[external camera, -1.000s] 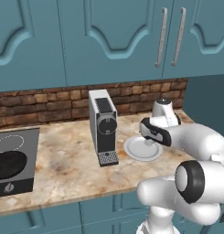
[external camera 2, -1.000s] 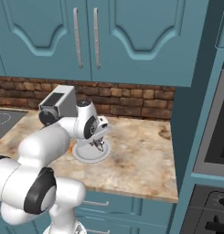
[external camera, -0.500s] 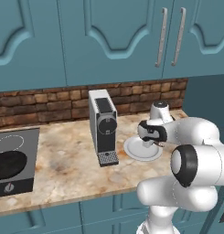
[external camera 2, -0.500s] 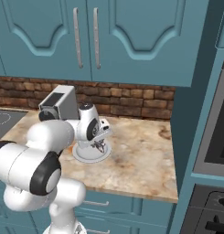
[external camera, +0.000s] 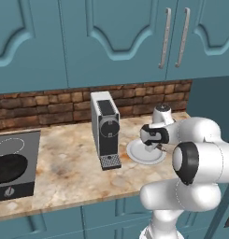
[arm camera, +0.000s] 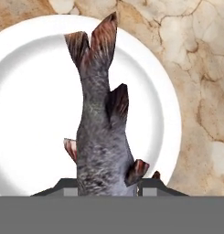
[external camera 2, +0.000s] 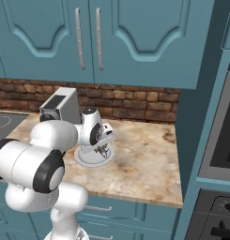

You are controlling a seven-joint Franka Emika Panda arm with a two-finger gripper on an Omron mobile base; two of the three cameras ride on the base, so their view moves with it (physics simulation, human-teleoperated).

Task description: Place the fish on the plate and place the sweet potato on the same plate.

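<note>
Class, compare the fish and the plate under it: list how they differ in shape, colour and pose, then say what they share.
Shape: the fish is long and slender with a forked tail; the plate is round and shallow.
Colour: the fish is mottled grey with reddish-brown fins; the plate is plain white.
Pose: the fish hangs tail-first, clamped in the pincer; the plate lies flat on the counter.
Shared: both are small.

Grey speckled fish (arm camera: pixel 100 137) (reddish-brown fins), white plate (arm camera: pixel 35 91), mottled tan counter (arm camera: pixel 200 68).
</note>
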